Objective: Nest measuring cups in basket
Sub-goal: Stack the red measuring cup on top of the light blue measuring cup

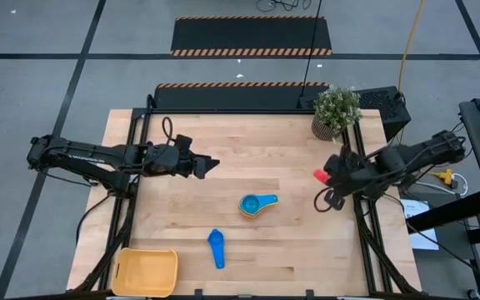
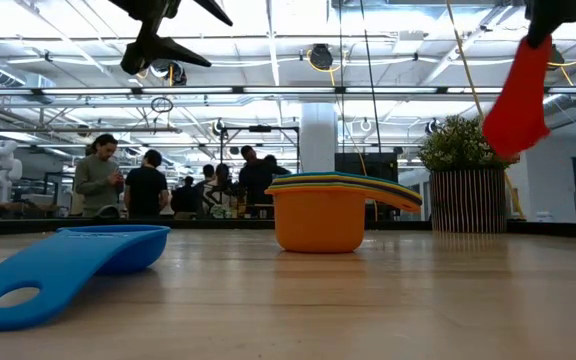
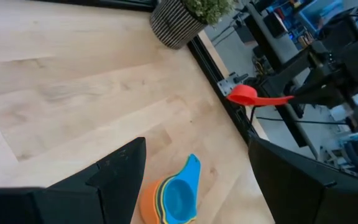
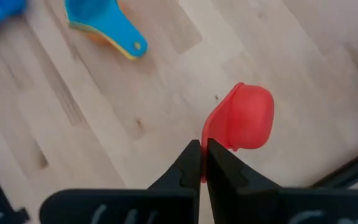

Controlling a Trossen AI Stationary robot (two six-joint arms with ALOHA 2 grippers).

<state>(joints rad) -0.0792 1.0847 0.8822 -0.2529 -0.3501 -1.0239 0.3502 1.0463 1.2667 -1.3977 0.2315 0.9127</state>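
Measuring cups are spread over three spots on my screens. A nested stack (image 1: pixel 257 204) sits near the middle of the table, orange on the outside and a light blue cup on top, its handle pointing toward the right side. A single blue cup (image 1: pixel 216 247) lies on the wood apart from the stack, nearer the front edge. The third, a red cup (image 4: pixel 244 118), is off the table in my right gripper (image 4: pixel 201 163): the fingers are pinched fully together on the thin handle, with the bowl sticking out beyond the tips. In the high view that gripper hangs at the right edge of the table, just below the potted plant (image 1: pixel 337 111).

My left gripper (image 1: pixel 205 165) hovers above the left-middle of the table with its fingers spread wide and nothing between them; the left wrist view shows the stack below and ahead of it.

The yellow-orange basket (image 1: pixel 146 272) rests at the front left corner, well apart from every cup, and I see no cup in it.
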